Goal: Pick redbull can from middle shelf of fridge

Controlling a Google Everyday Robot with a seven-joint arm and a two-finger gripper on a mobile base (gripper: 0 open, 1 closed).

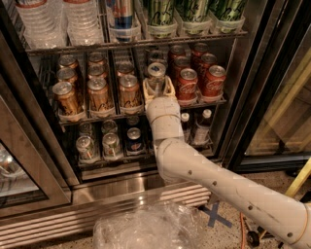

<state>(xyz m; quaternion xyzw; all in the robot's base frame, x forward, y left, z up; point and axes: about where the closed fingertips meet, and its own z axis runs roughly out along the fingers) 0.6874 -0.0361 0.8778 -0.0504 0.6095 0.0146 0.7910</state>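
The redbull can, slim and silver, is at the front of its lane just above the middle shelf of the fridge. It sits between bronze-gold cans on its left and red cola cans on its right. My gripper reaches into the fridge from below. Its cream fingers sit on both sides of the can, closed against it. The can's lower half is hidden behind the gripper, and it is lifted slightly off the shelf.
The upper rack holds water bottles and green cans. The lower rack holds dark cans and small bottles. A clear plastic bag lies on the floor in front. The open glass door stands at the right.
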